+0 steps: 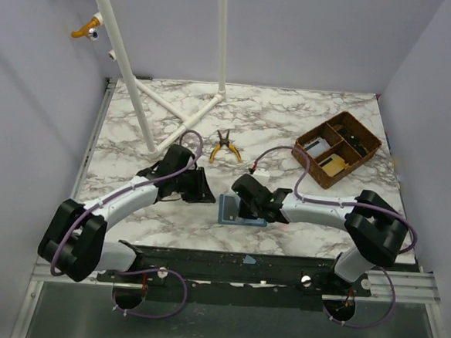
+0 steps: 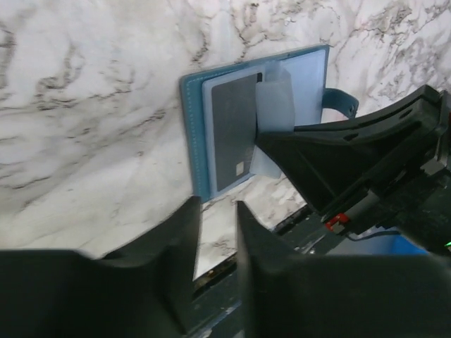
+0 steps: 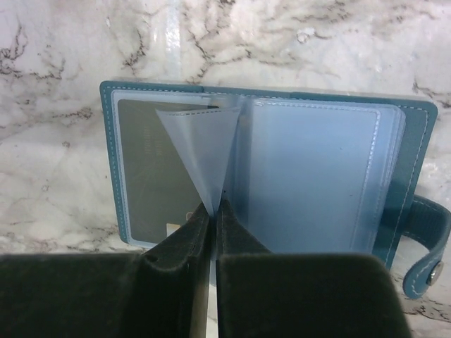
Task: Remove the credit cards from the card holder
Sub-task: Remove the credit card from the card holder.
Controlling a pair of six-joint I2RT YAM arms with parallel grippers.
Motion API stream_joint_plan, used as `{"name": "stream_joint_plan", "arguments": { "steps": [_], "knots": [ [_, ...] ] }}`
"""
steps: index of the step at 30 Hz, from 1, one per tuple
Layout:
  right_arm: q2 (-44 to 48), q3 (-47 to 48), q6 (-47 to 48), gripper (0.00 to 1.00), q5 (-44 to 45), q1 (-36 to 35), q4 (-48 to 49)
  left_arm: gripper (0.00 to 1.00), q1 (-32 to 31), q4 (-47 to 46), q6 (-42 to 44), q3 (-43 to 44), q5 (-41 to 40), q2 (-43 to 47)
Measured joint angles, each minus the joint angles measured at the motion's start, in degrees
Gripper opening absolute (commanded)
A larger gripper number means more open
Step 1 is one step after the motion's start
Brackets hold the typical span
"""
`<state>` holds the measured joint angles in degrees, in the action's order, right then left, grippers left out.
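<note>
The blue card holder (image 1: pixel 228 212) lies open on the marble table near the front edge. It also shows in the left wrist view (image 2: pixel 192 120) and the right wrist view (image 3: pixel 417 141). A grey card (image 3: pixel 144 176) sits in its left clear pocket and also shows in the left wrist view (image 2: pixel 232 130). My right gripper (image 3: pixel 215 208) is shut on a clear plastic sleeve (image 3: pixel 204 144) at the holder's spine and lifts it; it is over the holder in the top view (image 1: pixel 245 204). My left gripper (image 2: pixel 218 205) is slightly open and empty, just left of the holder (image 1: pixel 208 191).
A brown compartment tray (image 1: pixel 338 148) with small items stands at the back right. Yellow-handled pliers (image 1: pixel 225 147) lie behind the grippers. A white pipe frame (image 1: pixel 175 111) stands at the back left. The table's front edge and a black rail (image 1: pixel 242 267) are close in front of the holder.
</note>
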<state>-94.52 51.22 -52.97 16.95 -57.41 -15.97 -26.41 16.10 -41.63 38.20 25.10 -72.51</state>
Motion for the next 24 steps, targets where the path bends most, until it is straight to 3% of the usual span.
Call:
{"name": "stream_joint_plan", "arguments": {
  "steps": [5,14,24],
  "knots": [
    [5.7,-8.3,-0.9,0.07,-3.4,2.1,7.5,0.00,-4.5,-2.6,-2.1,2.9,0.3,-6.3],
    [10.4,-18.2,-2.6,0.07,-10.5,5.8,20.4,0.00,-8.6,-7.0,-4.8,8.2,0.0,-17.8],
    [11.0,-21.3,-4.0,0.09,-14.9,7.3,26.7,0.00,-9.3,-8.0,-5.1,12.0,-1.6,-24.5]
  ]
}}
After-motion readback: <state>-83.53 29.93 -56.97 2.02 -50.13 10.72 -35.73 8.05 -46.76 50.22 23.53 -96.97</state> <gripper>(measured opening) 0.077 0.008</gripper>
